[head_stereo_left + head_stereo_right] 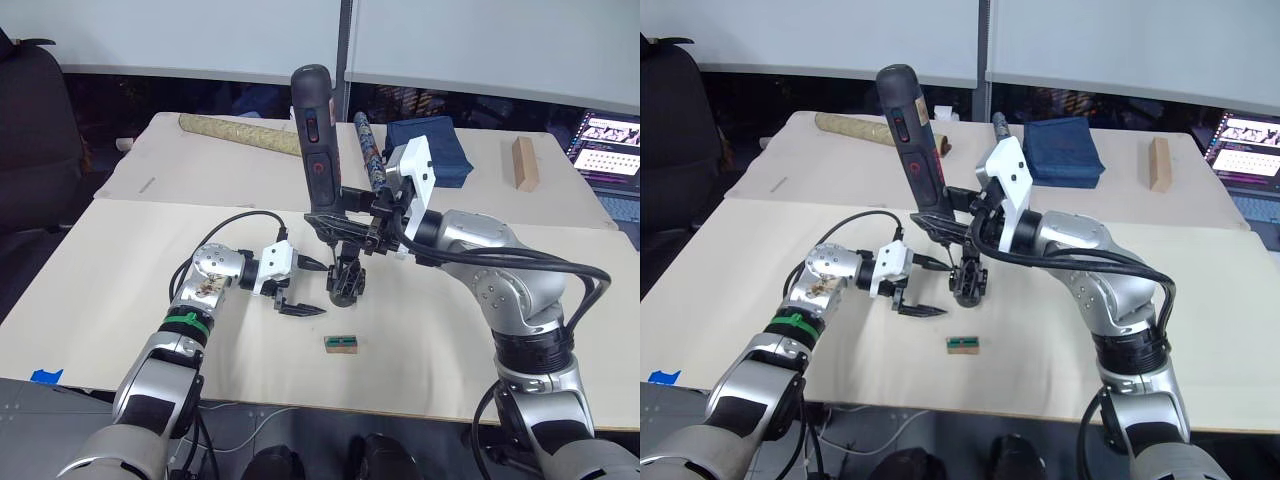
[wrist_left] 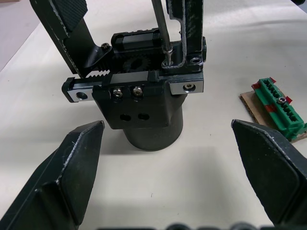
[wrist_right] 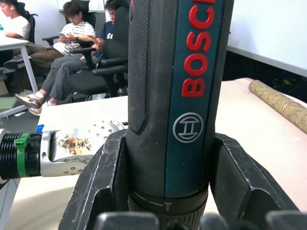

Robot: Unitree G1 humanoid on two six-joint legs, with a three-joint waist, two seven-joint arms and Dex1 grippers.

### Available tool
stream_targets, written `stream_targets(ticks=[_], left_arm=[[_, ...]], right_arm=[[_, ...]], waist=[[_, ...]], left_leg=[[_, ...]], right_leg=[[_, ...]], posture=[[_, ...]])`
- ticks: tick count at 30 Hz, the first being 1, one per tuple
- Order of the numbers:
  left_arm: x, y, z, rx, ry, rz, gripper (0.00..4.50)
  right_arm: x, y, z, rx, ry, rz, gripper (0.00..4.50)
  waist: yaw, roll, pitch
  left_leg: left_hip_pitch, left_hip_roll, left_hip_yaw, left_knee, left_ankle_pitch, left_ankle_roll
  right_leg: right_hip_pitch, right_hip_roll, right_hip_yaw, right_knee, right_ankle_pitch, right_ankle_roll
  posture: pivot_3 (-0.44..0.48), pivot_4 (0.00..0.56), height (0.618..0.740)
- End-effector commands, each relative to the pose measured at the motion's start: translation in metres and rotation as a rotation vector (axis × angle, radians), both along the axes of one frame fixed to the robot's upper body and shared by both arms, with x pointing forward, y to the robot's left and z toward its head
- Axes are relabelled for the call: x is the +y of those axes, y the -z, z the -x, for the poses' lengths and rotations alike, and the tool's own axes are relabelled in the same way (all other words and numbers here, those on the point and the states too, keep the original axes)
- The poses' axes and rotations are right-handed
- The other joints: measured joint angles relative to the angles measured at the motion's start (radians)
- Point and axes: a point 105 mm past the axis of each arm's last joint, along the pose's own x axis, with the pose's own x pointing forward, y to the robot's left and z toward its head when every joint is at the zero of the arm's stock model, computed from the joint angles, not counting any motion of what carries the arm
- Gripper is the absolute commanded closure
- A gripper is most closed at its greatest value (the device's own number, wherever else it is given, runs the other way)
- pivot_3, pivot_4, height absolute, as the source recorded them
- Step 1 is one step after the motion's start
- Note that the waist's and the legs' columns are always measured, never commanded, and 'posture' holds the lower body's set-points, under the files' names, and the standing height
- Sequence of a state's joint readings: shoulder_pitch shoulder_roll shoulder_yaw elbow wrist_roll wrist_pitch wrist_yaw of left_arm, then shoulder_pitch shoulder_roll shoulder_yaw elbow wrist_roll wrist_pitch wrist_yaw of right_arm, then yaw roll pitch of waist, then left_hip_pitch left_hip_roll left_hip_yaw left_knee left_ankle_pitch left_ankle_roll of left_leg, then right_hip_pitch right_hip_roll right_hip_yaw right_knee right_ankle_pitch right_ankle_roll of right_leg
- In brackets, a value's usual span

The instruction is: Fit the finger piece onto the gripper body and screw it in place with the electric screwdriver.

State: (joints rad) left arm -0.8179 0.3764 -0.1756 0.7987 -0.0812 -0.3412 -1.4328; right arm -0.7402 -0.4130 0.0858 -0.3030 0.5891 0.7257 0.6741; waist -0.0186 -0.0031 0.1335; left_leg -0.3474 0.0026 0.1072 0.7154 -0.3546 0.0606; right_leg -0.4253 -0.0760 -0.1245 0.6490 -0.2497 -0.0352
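Note:
The gripper body (image 1: 347, 281) stands upright on the table, a black mechanism on a round base (image 2: 152, 129). On its toothed rail sits a black finger piece (image 2: 190, 33), with a textured black finger (image 2: 64, 28) beside it. My right gripper (image 1: 340, 213) is shut on the electric screwdriver (image 1: 314, 135), a thick dark cylinder with red lettering (image 3: 192, 62). The screwdriver stands nearly upright, and its thin bit (image 2: 162, 26) touches a screw on top of the rail. To the left of the body, my left gripper (image 1: 320, 290) is open, its fingers (image 2: 72, 167) on either side of the base without touching it.
A small green terminal block on cardboard (image 1: 341, 343) lies just in front of the body. At the back of the table are a long patterned rolled tube (image 1: 240, 132), a folded blue cloth (image 1: 435, 150) and a wooden block (image 1: 525, 163). A laptop (image 1: 608, 140) sits far right. Seated people (image 3: 72, 43) show behind.

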Motion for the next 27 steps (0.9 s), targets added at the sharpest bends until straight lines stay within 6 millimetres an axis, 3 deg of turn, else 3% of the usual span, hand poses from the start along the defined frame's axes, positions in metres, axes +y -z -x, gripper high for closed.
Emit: stream_targets(ticks=[1, 7, 23, 26, 27], left_arm=[[-0.001, -0.008, -0.001, -0.028, 0.001, 0.019, 0.0], [-0.004, -0.005, -0.004, -0.007, -0.023, 0.023, 0.0], [-0.036, 0.009, -0.019, 0.062, -0.128, 0.093, 0.0], [-0.037, 0.009, -0.02, 0.073, -0.13, 0.102, 0.73], [-0.037, 0.012, -0.019, 0.069, -0.119, 0.088, 1.22]], right_arm=[[-0.004, -0.02, 0.005, -0.097, 0.0, -0.039, 2.56], [-0.005, -0.018, 0.005, -0.107, 0.003, -0.035, 2.56], [-0.008, -0.009, 0.013, -0.166, -0.007, -0.028, 2.56], [-0.01, -0.005, 0.011, -0.166, 0.001, -0.02, 2.56], [-0.011, -0.003, 0.011, -0.167, 0.0, -0.016, 2.56]], waist=[[0.0, 0.0, 0.0], [0.001, 0.0, 0.0], [0.003, 0.0, 0.0], [0.003, 0.0, 0.0], [0.004, 0.0, 0.0]], left_leg=[[0.0, 0.0, 0.0, 0.0, 0.0, 0.0], [0.0, 0.0, 0.0, 0.0, 0.0, 0.0], [0.0, -0.001, -0.001, 0.0, 0.0, 0.0], [0.0, -0.001, -0.001, 0.0, 0.0, 0.0], [0.0, -0.001, -0.001, 0.0, 0.0, 0.0]], right_leg=[[0.0, 0.0, 0.0, 0.0, 0.0, 0.0], [0.0, 0.0, 0.0, 0.0, 0.0, 0.0], [0.001, 0.0, 0.0, 0.0, 0.0, 0.0], [0.001, 0.0, 0.0, 0.0, 0.0, 0.0], [0.001, 0.0, 0.0, 0.0, 0.0, 0.0]], posture=[[0.0, 0.15, 0.74], [0.0, 0.15, 0.74], [0.0, 0.15, 0.74], [0.0, 0.15, 0.74], [0.0, 0.15, 0.74]])
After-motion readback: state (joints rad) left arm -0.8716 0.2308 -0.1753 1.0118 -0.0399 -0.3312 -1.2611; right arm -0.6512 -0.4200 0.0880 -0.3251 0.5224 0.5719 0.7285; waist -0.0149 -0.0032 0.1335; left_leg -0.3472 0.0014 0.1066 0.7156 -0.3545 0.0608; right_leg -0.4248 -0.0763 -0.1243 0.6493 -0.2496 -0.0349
